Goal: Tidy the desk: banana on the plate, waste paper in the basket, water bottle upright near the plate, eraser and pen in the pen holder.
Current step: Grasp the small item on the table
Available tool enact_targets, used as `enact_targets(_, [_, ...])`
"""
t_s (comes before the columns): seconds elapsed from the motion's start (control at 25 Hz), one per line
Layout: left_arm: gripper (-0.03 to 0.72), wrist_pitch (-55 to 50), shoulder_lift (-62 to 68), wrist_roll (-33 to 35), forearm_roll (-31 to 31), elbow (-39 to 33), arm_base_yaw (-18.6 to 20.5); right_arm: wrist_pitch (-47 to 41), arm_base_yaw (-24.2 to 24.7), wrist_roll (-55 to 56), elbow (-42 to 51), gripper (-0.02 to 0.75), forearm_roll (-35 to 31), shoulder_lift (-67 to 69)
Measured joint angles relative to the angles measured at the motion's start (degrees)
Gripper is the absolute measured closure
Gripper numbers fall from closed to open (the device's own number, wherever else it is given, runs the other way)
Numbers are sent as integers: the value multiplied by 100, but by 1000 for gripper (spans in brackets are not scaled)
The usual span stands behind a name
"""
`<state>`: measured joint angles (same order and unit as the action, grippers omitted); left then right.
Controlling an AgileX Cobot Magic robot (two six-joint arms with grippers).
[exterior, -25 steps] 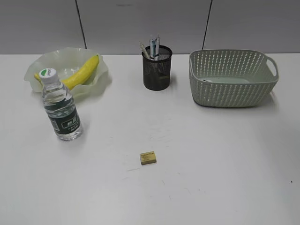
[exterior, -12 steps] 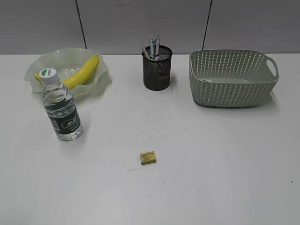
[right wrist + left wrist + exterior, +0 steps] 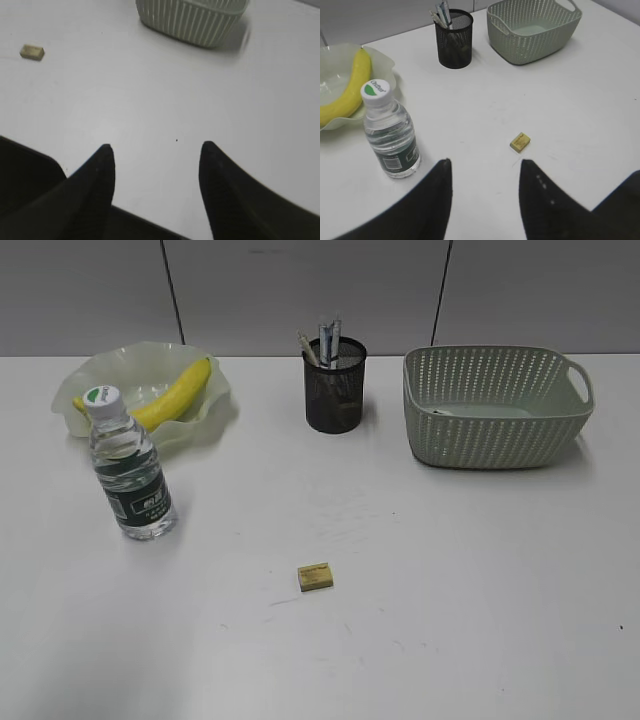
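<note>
With both the left gripper (image 3: 485, 170) and right gripper (image 3: 156, 155) parted and empty, you must next lift the small yellow block eraser (image 3: 315, 576) into the black wire-mesh pen holder (image 3: 335, 390).

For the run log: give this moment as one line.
banana: on plate | water bottle: upright by plate | eraser: loose on desk | pen holder: holds pens | left pincer: open, empty | right pincer: open, empty

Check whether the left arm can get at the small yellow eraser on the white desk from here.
Probably yes: the left gripper is open and empty, and bare desk lies between it and the small yellow eraser, with the clear water bottle off to the side.
</note>
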<state>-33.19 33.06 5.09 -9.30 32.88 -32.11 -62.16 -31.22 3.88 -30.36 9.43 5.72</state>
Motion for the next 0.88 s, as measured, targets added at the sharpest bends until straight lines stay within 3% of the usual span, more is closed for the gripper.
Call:
enact_targets(0.36, [247, 1199, 2767, 572, -8, 405, -303, 156, 0, 0, 69, 302, -87, -613])
enact_targets(0.64, [235, 1397, 4494, 1332, 72, 1261, -877, 190, 0, 0, 69, 302, -113, -613])
enact_targets(0.88, [234, 1579, 5740, 1521, 89, 1697, -980, 257, 0, -5, 119, 329, -136, -613])
